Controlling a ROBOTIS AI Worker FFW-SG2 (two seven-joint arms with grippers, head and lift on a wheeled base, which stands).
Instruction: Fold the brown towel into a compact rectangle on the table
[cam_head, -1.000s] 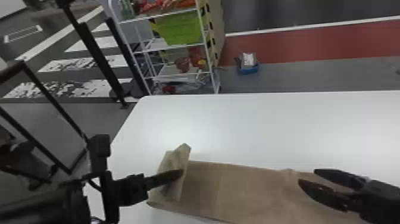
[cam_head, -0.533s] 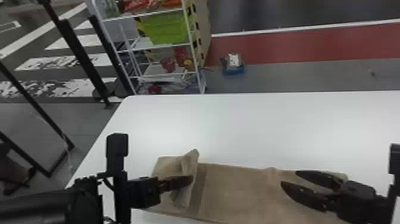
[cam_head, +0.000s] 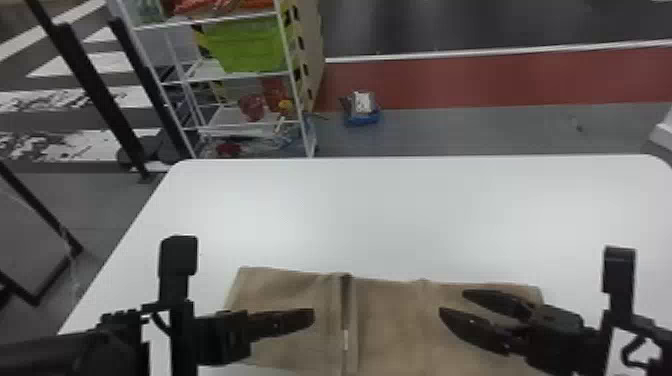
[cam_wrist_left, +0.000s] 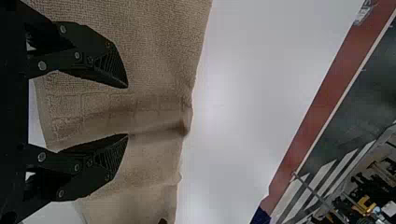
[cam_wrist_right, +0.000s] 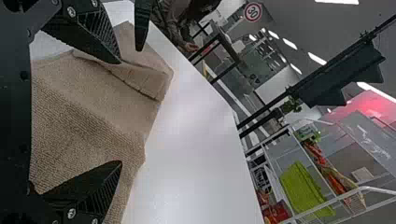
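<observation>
The brown towel (cam_head: 390, 325) lies as a flat strip along the table's near side, its left end folded over so that an edge crosses it left of the middle. Over that folded end is my left gripper (cam_head: 312, 320); in the left wrist view my left gripper (cam_wrist_left: 127, 111) has its fingers wide apart with the towel (cam_wrist_left: 154, 60) beyond them. My right gripper (cam_head: 452, 302) stands over the towel's right part. In the right wrist view my right gripper (cam_wrist_right: 121, 112) is open above the towel (cam_wrist_right: 84, 135), with nothing pinched.
The white table (cam_head: 400, 215) stretches beyond the towel to its far edge. Behind it on the floor stand a white shelf rack (cam_head: 295, 100) with a green bin (cam_head: 245, 45) and a small blue container (cam_head: 362, 118). Black posts rise at the left.
The towel's left flap, formerly standing up at my left gripper, now lies down toward the right. My left gripper has let go and moved right. The head view has shifted.
</observation>
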